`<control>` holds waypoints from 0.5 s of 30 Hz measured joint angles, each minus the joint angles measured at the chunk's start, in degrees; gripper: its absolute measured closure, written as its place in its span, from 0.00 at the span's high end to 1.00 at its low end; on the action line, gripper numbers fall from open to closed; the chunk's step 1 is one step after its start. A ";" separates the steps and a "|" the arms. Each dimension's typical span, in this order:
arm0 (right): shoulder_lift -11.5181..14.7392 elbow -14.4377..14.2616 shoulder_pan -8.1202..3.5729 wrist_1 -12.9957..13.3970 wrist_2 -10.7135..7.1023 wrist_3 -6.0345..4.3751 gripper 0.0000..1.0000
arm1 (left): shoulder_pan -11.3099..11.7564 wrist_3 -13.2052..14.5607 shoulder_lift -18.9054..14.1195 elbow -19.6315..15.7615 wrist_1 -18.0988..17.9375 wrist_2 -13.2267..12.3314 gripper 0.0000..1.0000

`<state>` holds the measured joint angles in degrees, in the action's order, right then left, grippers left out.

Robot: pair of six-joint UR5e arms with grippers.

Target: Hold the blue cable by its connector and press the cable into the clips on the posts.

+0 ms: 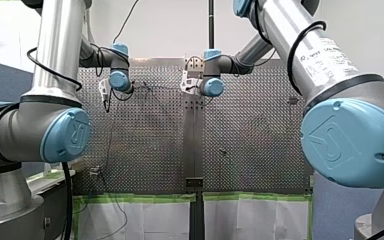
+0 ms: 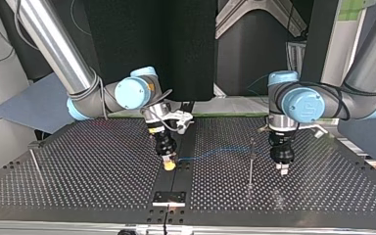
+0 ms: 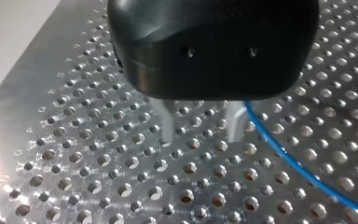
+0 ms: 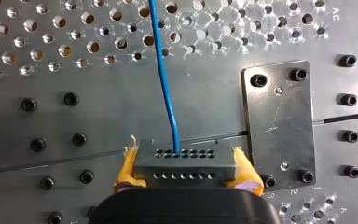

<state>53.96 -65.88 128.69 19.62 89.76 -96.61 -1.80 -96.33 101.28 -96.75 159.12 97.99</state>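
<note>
Right gripper point(image 4: 186, 167) clamps connector point(image 4: 184, 161), blue cable point(image 4: 167, 91) ahead; left gripper point(image 3: 200, 123) parted, empty, beside cable.

Right wrist view: cable point(image 4: 165, 79) cut off at the edge ahead of right gripper point(image 4: 184, 156); connector point(image 4: 185, 164) half hidden behind the housing point(image 4: 182, 207), likewise the near ends of the yellow pads point(image 4: 127, 168). Left wrist view: roots of left gripper point(image 3: 200, 139) fingers point(image 3: 167, 126) hidden under black housing point(image 3: 214, 46); cable passing behind it, cut off at the edge. Top view: too small to tell any clip on post point(image 2: 251, 161). Front view: cable and fingers too small to make out; table point(image 1: 145, 145) sides blocked by my left arm point(image 1: 55, 75) and my right arm point(image 1: 330, 100).
</note>
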 joint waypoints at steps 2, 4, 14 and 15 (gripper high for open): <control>-0.01 0.00 -0.01 0.05 0.05 0.00 0.00 | 0.01 0.44 0.00 0.00 0.20 0.33 1.00; -0.02 0.00 -0.07 0.13 0.16 0.00 0.00 | 0.02 1.02 -0.01 0.00 0.62 0.83 1.00; -0.03 0.00 -0.21 0.01 0.27 -0.04 0.00 | -0.67 2.22 -0.15 -0.04 5.51 2.45 1.00; -0.03 0.00 -0.21 -0.02 0.26 -0.05 0.00 | -1.23 1.59 -0.28 -0.05 6.31 2.26 1.00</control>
<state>53.93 -65.88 128.49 19.59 90.02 -96.66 -3.03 -94.73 101.00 -96.80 165.42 100.25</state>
